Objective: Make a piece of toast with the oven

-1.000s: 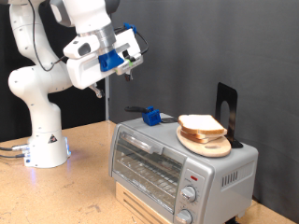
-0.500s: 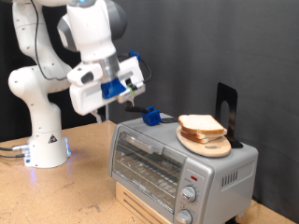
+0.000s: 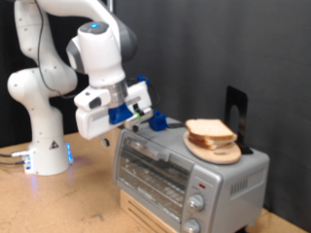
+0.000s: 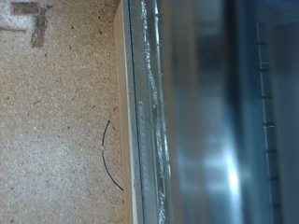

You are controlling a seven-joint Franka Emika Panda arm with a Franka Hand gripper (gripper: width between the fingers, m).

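The silver oven (image 3: 185,167) stands on the table at the exterior view's right, its glass door shut. Two stacked slices of toast (image 3: 208,129) lie on a round wooden plate (image 3: 216,150) on the oven's top. My gripper (image 3: 144,116) hangs just off the oven's upper corner on the exterior view's left, above the door's top edge. Nothing shows between its fingers. The wrist view is blurred and shows the oven's glass front (image 4: 206,112) close up beside the table surface (image 4: 56,121). No fingers show there.
A blue object (image 3: 156,121) and a black stand (image 3: 236,116) sit on the oven's top. The oven rests on a light wooden base (image 3: 146,209). The robot's white base (image 3: 44,146) stands at the exterior view's left. A thin dark curved line (image 4: 107,154) lies on the table.
My arm has swung down and towards the oven. The gripper has dropped from high above the table to the level of the oven's top. The toast and plate have not moved.
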